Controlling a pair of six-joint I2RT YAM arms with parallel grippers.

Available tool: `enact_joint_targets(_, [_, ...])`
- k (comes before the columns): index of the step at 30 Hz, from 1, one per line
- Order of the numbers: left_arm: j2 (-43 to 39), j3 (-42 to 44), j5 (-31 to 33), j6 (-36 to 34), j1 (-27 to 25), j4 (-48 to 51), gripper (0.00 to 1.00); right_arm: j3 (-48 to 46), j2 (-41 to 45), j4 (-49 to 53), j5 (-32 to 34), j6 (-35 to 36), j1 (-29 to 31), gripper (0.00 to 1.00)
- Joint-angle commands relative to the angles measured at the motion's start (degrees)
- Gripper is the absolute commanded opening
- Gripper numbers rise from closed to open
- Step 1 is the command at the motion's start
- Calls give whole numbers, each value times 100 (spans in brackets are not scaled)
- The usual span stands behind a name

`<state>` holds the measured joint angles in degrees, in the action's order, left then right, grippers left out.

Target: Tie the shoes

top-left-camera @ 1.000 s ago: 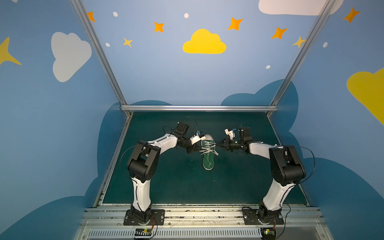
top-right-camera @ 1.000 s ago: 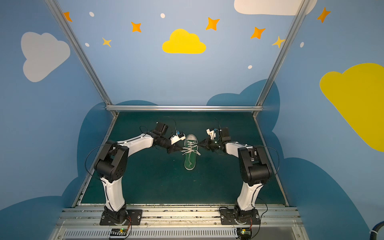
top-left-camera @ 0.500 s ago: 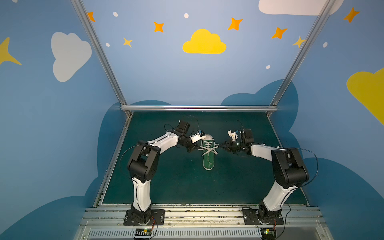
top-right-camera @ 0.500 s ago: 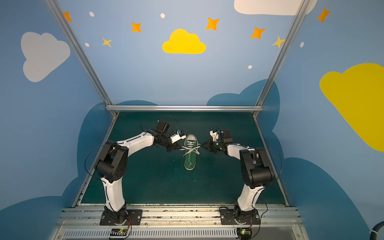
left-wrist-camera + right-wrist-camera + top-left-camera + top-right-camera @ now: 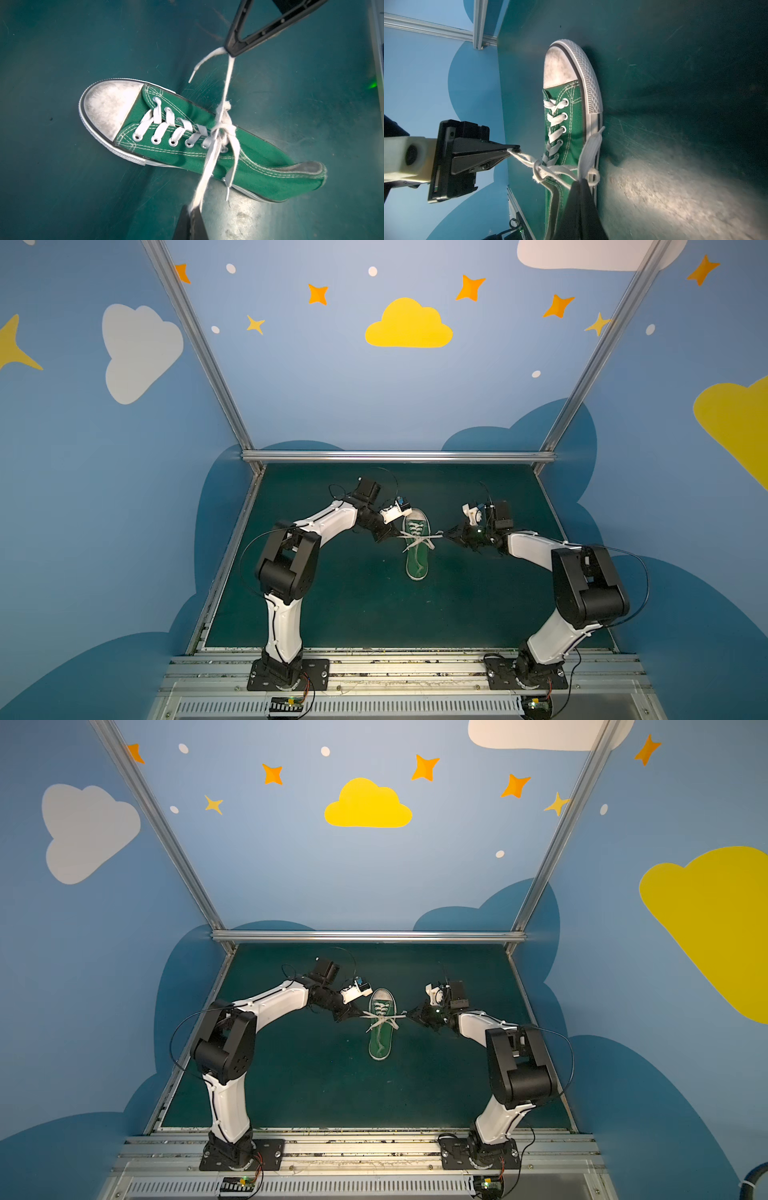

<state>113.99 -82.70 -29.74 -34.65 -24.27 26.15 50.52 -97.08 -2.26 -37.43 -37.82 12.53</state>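
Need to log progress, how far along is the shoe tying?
Done: shoe laced, a knot cinched at the top eyelets. In hand: left tool and right tool, both shut on the laces, pull them taut to opposite sides. Left: finish tightening and let go; whether a proper bow formed is unclear.
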Motion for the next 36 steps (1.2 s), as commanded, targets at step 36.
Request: enact_joint_targets(36, [470, -683, -224, 26, 5, 695, 3, 562, 60, 1434, 155, 1319, -34, 38])
